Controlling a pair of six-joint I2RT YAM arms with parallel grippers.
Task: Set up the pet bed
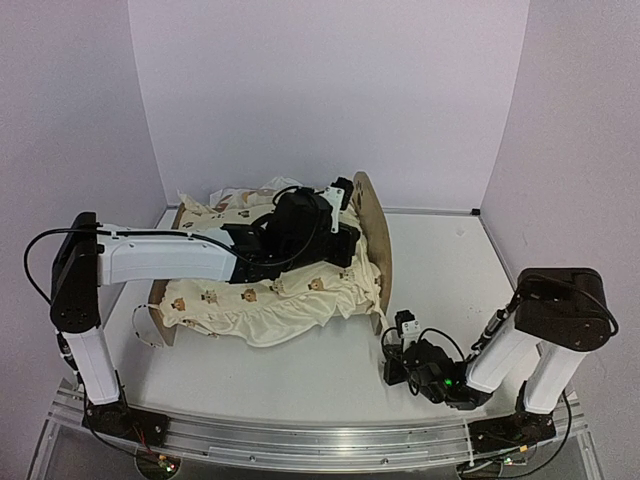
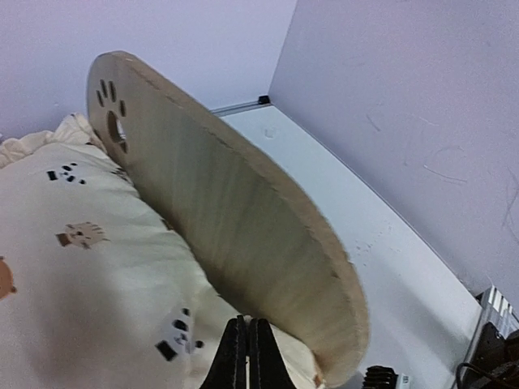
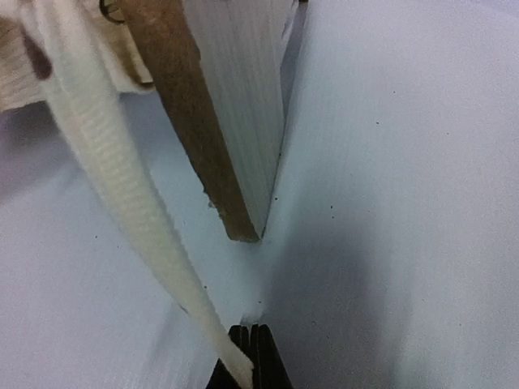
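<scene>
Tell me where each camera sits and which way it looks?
Top external: high behind the bases, looking down on the table, pet bed and quilt; left arm and right arm both show.
Left wrist: over the quilt, facing along the bed's end board toward the back corner; shut left gripper at bottom.
Right wrist: low over the table, facing that board's near corner and a cream strap; shut right gripper at bottom.
Shared: both wrist views show the same end board.
</scene>
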